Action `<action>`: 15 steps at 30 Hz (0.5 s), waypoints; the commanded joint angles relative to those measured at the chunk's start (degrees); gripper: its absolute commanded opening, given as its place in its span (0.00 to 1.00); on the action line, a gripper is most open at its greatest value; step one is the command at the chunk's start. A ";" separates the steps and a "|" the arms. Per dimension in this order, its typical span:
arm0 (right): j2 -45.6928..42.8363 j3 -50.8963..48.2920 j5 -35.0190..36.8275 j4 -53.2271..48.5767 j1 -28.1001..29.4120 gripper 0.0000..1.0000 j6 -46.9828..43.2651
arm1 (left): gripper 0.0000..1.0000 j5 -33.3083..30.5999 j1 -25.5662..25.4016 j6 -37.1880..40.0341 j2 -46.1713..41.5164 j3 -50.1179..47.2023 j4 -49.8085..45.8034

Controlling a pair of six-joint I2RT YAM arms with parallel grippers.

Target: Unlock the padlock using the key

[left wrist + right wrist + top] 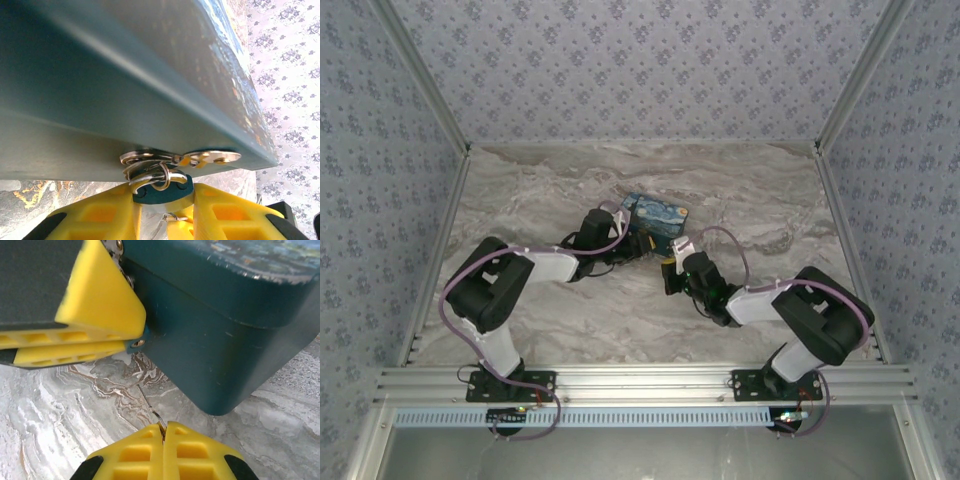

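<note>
Left claw clamped the padlock (hooked to the box); right claw pinched the key tight, padlock at its 11 o'clock, above the bench.

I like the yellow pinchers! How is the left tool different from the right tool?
The left tool grips the blue padlock, fingers parted around it; the right tool is pinched shut on the thin key. The left tool is right at the box; the right tool sits back from it. Both have yellow fingers.
</note>
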 commanded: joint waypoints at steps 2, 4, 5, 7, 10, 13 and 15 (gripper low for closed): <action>0.74 1.37 2.31 2.82 -0.25 0.00 1.26 | 0.29 -0.42 -0.35 -0.97 -2.09 1.90 1.14; 1.11 1.60 2.57 2.65 -0.31 0.00 1.53 | 0.29 -0.63 -0.36 -1.25 -2.09 1.87 1.09; 1.37 1.74 2.58 2.71 -0.38 0.00 1.74 | 0.29 -0.62 -0.41 -1.49 -2.09 2.00 1.00; 1.84 1.78 2.36 3.30 -0.48 0.00 2.13 | 0.29 -0.49 -0.37 -1.89 -1.93 2.01 1.10; 1.98 1.81 2.31 3.78 -0.50 0.00 2.34 | 0.29 -0.62 -0.41 -2.28 -1.91 2.04 1.16; 1.90 1.96 2.27 3.79 -0.46 0.00 2.27 | 0.29 -0.62 -0.38 -2.32 -1.91 2.13 1.00; 1.86 2.00 2.23 3.84 -0.46 0.00 2.38 | 0.29 -0.71 -0.42 -2.36 -1.92 2.13 0.91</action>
